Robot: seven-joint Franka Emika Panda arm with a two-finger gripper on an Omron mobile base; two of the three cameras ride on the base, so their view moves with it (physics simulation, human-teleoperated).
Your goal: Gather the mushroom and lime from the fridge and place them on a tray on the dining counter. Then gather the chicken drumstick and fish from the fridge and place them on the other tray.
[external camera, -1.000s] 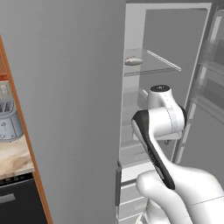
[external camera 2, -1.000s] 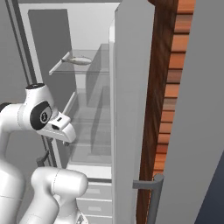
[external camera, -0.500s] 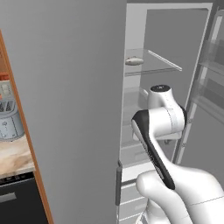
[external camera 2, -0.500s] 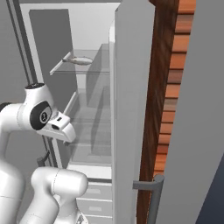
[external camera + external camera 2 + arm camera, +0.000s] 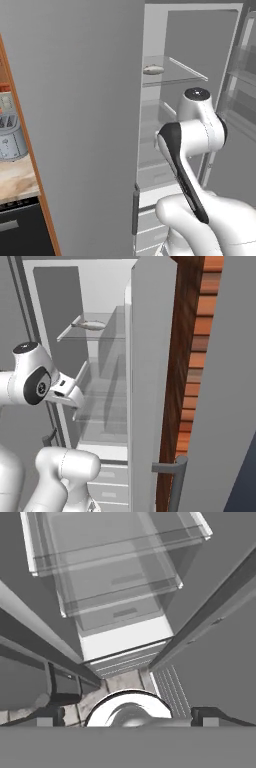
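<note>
**Operator A:** Fridge point(image 5: 200, 30) status: we found it open, with the white interior and glass shelves exposed in both base views. We logged one item on the upper glass shelf point(image 5: 175, 77), a small pale elongated object point(image 5: 153, 70) lying flat near the shelf's front left corner. In the right base view the same object point(image 5: 93, 325) read as a slim grey fish shape lying along the shelf.

**Operator B:** Confirmed. We saw the grey door point(image 5: 75, 125) standing open at the left of the left base view, with its bar handle point(image 5: 135, 210) low on the edge. In the right base view the other door point(image 5: 150, 386) stood edge-on, with a bar handle point(image 5: 170, 471) at the bottom, beside a brick and wood wall point(image 5: 197, 371).

**Operator A:** Arm position?

**Operator B:** We recorded the white arm point(image 5: 195, 135) raised in front of the fridge opening, below the upper shelf. The hand view looked down over clear bins point(image 5: 115, 567) and white drawers point(image 5: 125, 657) towards the tiled floor point(image 5: 120, 682).

**Operator A:** Claw state?

**Operator B:** We could not tell. Dark finger tips point(image 5: 50, 714) showed at the bottom of the hand view, set well apart, but we could not judge the opening, and nothing was seen between them.

**Operator A:** Other items?

**Operator B:** We noted a toaster point(image 5: 10, 140) on a beige surface point(image 5: 17, 180) at the far left.
</note>
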